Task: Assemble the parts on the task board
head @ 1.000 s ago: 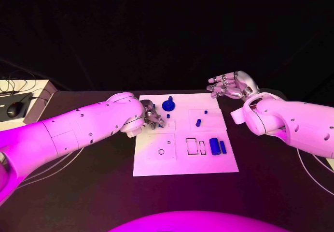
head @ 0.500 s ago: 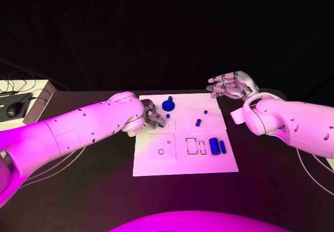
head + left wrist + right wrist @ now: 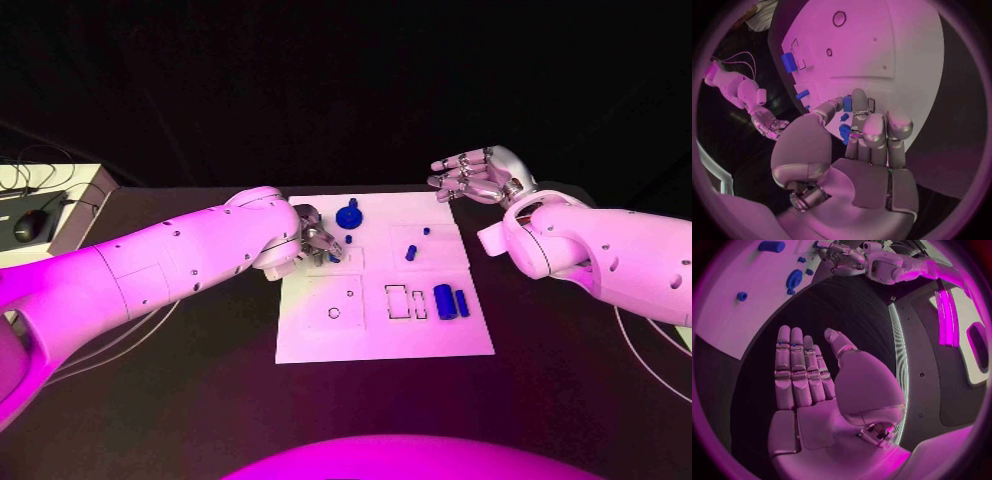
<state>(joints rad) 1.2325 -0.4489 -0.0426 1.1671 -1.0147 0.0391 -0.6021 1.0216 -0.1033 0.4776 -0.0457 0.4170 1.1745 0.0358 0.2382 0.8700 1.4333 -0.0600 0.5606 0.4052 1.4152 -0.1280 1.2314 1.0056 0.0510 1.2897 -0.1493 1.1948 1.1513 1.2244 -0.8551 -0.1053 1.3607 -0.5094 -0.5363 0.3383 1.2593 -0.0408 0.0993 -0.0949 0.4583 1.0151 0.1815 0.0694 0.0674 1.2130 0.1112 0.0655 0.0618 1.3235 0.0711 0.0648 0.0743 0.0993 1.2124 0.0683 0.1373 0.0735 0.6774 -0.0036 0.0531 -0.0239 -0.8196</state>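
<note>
**Black Table, White Task Board, Both Hands Near Far Edge**

Black table [image 3: 188,380] under a dark backdrop, with white task board [image 3: 378,335] laid flat at centre.

Left hand [image 3: 317,243]: positioned over the board's left portion, fingers lowered toward the surface. Fingers drawn close together around a small blue part [image 3: 847,103] at the fingertips [image 3: 859,96] (actual grip on the part cannot be told from either view). Further small blue pieces [image 3: 844,131] seen just beside the fingers in the left wrist view.

Right hand [image 3: 479,176]: raised off the table beyond the board's far right corner, well apart from every part. Palm flat, fingers [image 3: 792,365] extended side by side, thumb set apart, nothing held.

Parts relative to the hands:
- Round blue part [image 3: 349,214] just beyond the left hand, toward the board's far edge.
- Two small blue pegs [image 3: 415,245] between the two hands, nearer the right.
- Large blue cylinder [image 3: 444,301] and slimmer blue bar [image 3: 462,299] side by side, touching or nearly so, on the near side of the right hand, next to rectangular recesses [image 3: 401,300].
</note>
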